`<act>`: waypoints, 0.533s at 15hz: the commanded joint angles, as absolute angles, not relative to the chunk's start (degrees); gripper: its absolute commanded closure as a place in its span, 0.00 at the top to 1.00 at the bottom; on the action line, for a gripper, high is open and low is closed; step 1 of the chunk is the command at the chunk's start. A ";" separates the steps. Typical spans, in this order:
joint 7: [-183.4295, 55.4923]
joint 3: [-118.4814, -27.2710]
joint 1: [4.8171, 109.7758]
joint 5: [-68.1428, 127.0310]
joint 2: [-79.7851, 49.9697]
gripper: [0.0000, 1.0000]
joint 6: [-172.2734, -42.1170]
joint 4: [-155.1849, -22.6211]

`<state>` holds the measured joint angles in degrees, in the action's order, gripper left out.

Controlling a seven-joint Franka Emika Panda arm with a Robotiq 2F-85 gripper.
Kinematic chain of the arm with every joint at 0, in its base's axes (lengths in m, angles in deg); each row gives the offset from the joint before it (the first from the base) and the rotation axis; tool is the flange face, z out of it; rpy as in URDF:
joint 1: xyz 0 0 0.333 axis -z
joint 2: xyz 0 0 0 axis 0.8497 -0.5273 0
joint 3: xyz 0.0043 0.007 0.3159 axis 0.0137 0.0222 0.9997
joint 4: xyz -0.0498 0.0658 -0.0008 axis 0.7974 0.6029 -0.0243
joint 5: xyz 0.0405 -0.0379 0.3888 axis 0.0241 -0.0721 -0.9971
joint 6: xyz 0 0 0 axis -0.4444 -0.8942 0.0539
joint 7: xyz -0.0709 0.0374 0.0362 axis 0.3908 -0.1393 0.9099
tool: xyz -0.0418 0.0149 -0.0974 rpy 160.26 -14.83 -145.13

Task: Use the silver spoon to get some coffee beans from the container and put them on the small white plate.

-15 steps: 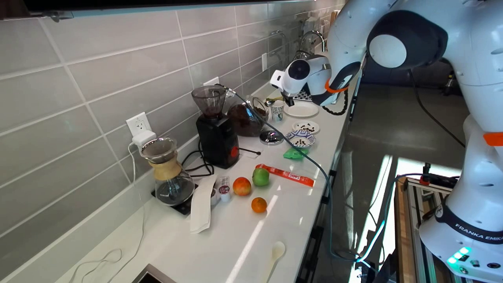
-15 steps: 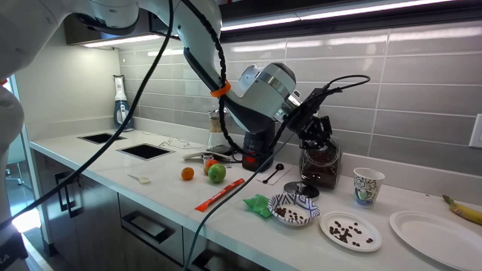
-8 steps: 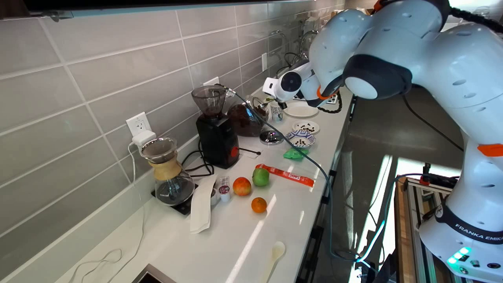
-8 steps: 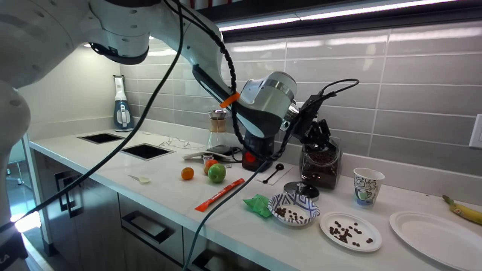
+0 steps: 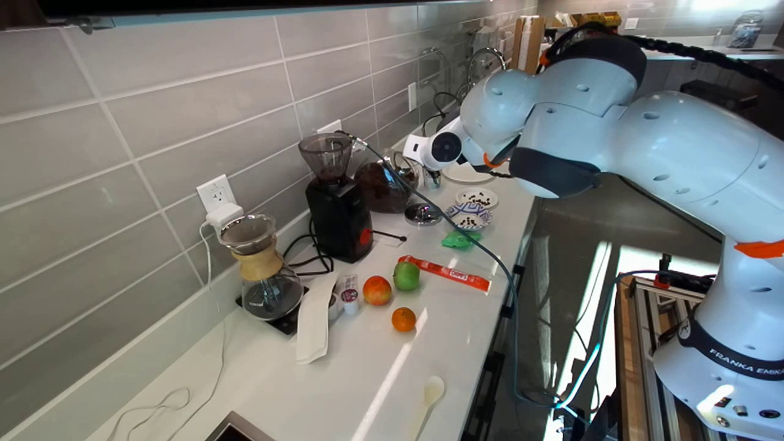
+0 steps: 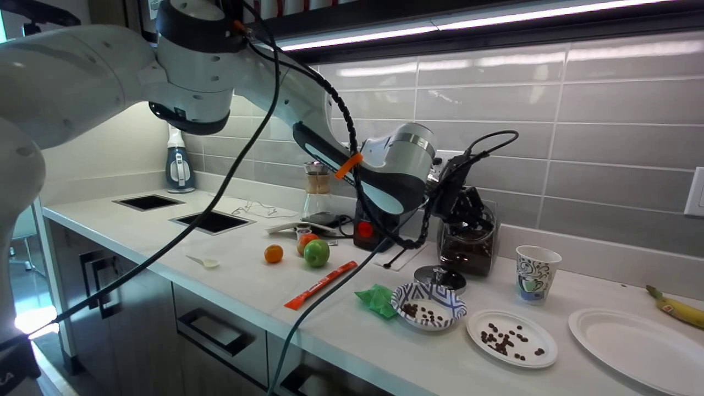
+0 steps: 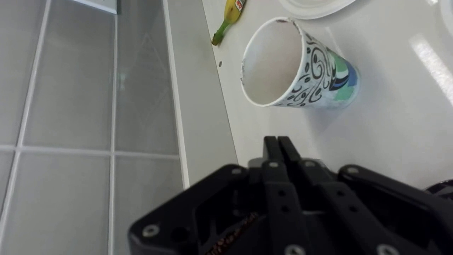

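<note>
The black two-finger tool (image 7: 278, 140) has its fingertips brought together, with only a narrow dark line between them in the wrist view; whether it pinches something thin, I cannot say. In an exterior view the tool overlaps the upper part of the clear glass jar (image 6: 470, 252), which contains dark coffee beans (image 6: 462, 262); if it touches the glass is not possible to judge. Just beside the jar, on the white bench (image 6: 236, 275), lies the round shiny metal lid (image 6: 426, 274), and next to it the blue-and-white patterned bowl (image 6: 434, 291) with some brown beans (image 6: 410, 309). The small round white plate (image 6: 536, 334) is near this bowl and carries scattered beans (image 6: 501, 347). Between the jar and the large white oval plate (image 6: 632, 346), the printed white paper cup (image 6: 539, 272) stands upright.
</note>
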<state>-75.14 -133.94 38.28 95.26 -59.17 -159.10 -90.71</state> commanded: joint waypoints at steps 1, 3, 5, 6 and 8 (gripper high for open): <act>-80.60 -137.95 37.84 94.24 -66.20 0.01 -161.94 -86.93; -82.43 -138.61 37.81 93.97 -67.97 0.01 -161.91 -85.93; -83.98 -138.87 37.64 93.97 -69.04 0.01 -161.77 -85.53; -84.84 -139.17 37.52 94.00 -69.70 0.01 -161.79 -85.20; -86.45 -139.53 37.24 94.09 -70.65 0.01 -161.86 -84.81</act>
